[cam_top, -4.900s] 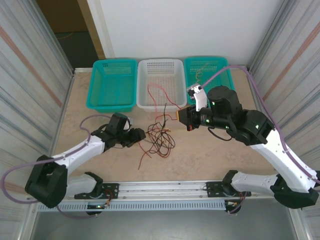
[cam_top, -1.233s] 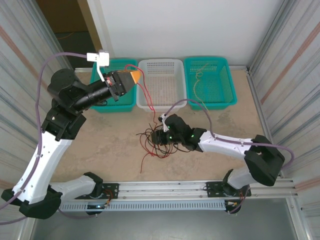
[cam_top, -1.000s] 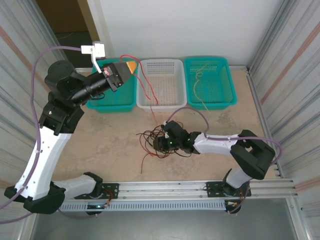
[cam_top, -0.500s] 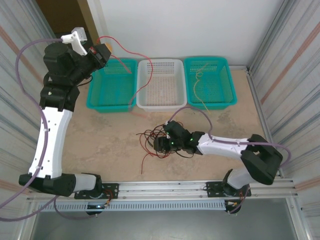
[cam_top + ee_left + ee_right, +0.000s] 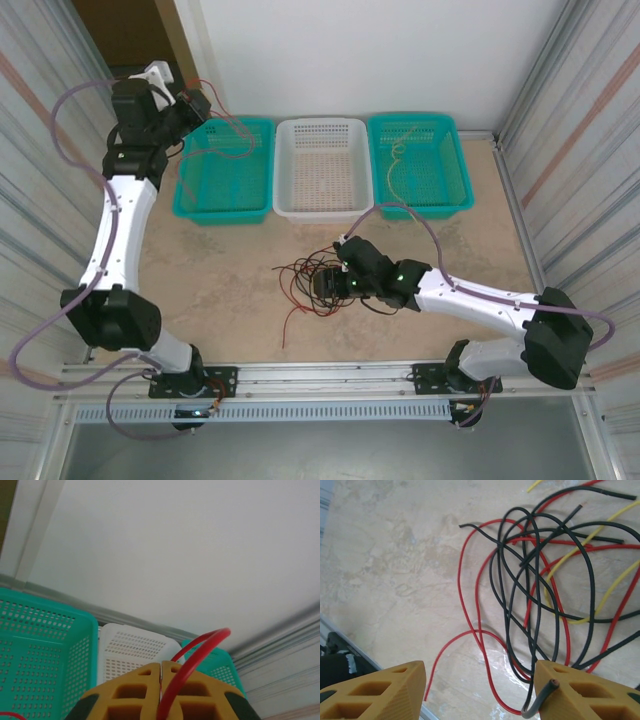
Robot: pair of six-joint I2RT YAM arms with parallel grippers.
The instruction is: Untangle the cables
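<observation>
The thin red, black and yellow plastic-coated cables (image 5: pixel 524 561) looked smooth and slightly glossy; the beige marbled tabletop (image 5: pixel 385 555) looked matt.

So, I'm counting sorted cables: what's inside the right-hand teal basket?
One thin yellowish cable lies loose in the right teal basket. The right arm's lavender hose crosses the basket's near rim, so a sliver of the floor there is hidden.

The tangled cables (image 5: pixel 522 562) lie on the table (image 5: pixel 385 555) ahead of the right gripper (image 5: pixel 479 672); three baskets (image 5: pixel 135 647) sit beyond the left gripper (image 5: pixel 160 668).
</observation>
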